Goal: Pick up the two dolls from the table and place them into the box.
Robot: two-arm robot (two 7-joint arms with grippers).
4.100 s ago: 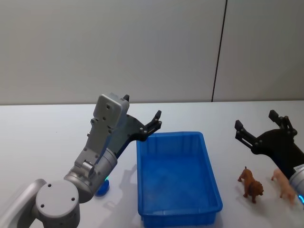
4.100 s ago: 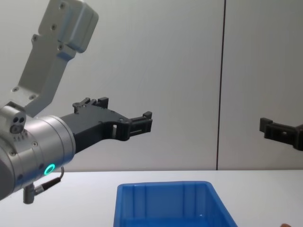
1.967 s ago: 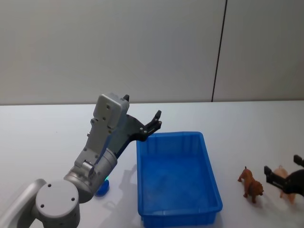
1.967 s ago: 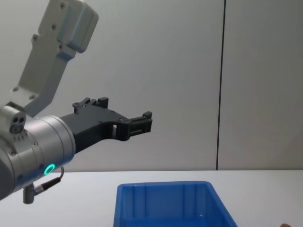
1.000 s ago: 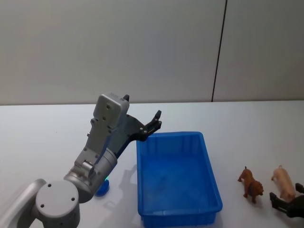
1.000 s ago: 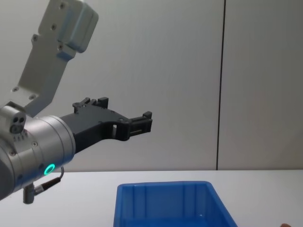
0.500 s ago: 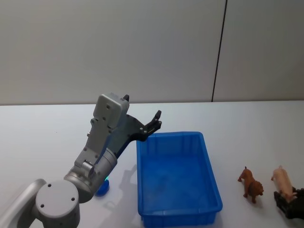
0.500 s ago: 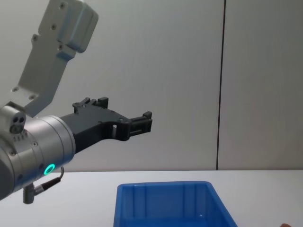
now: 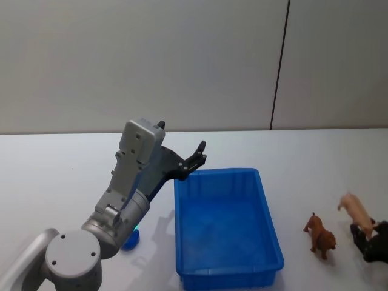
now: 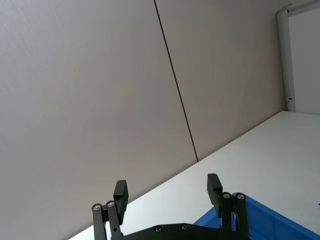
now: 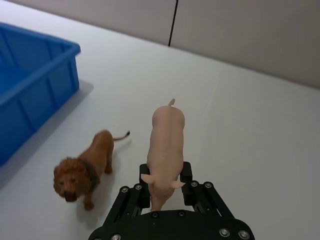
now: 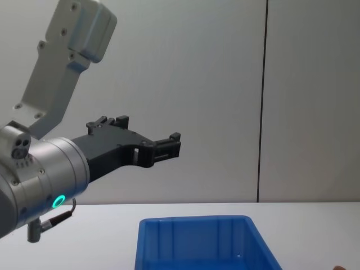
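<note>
Far left, the left gripper (image 10: 167, 186) hangs high in the air near the box's far-left corner, its flat black fingers spread wide apart. Beneath it the matte white table (image 9: 54, 170) runs broad and bare. Centre now: the bright blue rectangular plastic box (image 9: 229, 277), with a rolled rim, sloping walls, faint ribs and a bare blue floor inside. Right of the box comes a strip of open tabletop, then the brown lion doll (image 9: 320, 236) with its shaggy mane, standing upright and clear of the blue wall. Just right of the lion, at the table's right edge, the right gripper (image 11: 166, 176) is clamped on the head end of the smooth peach-pink pig doll (image 11: 167, 132), its curly tail pointing far. Whether the pig's feet touch the table, I cannot tell.
</note>
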